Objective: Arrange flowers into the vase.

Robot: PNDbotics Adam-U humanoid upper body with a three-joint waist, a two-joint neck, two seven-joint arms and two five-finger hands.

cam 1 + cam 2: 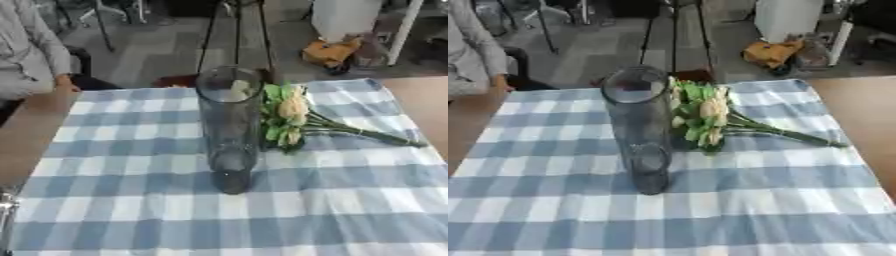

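A tall clear glass vase (229, 125) stands upright in the middle of the blue-and-white checked cloth (332, 210), with nothing inside it. Just to its right a bunch of pale yellow flowers (291, 112) with green leaves lies flat on the cloth. The blooms lie close beside the vase and the green stems (372, 134) point right. A small silvery part (5, 202) shows at the lower left edge of the left eye view; I cannot tell whether it belongs to my left hand. My right hand shows in neither view.
Bare wooden tabletop (420, 100) shows on both sides of the cloth. Beyond the table's far edge is grey floor with an orange object (331, 51) and white furniture (789, 17). The near half of the cloth holds nothing but the vase's base.
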